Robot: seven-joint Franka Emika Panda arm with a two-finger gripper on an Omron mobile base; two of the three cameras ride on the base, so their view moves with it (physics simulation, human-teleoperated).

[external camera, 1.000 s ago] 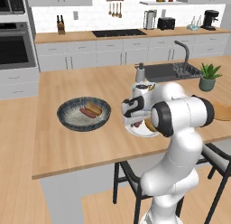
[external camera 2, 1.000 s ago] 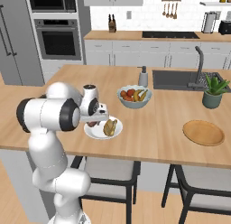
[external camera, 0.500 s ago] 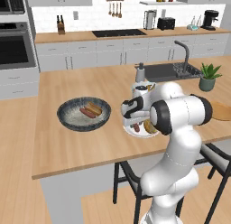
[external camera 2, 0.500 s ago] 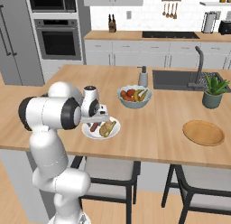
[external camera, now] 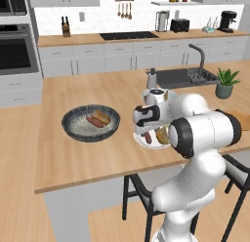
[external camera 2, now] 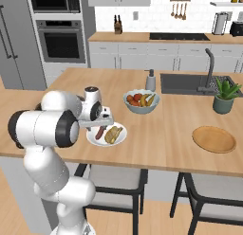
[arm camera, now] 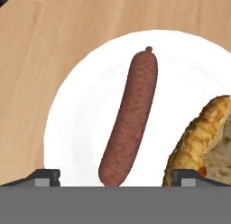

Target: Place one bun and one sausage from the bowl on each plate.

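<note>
Over the white plate (arm camera: pixel 76 128), my gripper (arm camera: pixel 115 175) is hanging open above the sausage (arm camera: pixel 131 119) beside its bun (arm camera: pixel 198 137); next I am likely heading to the bowl (external camera: pixel 91 124).

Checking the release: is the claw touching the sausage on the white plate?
Apart. In the hand view the sausage lies on the white plate with plate showing between it and both fingertips.

Sausage (arm camera: pixel 130 119), bun (arm camera: pixel 203 137) flat on white plate (arm camera: pixel 81 114).
</note>
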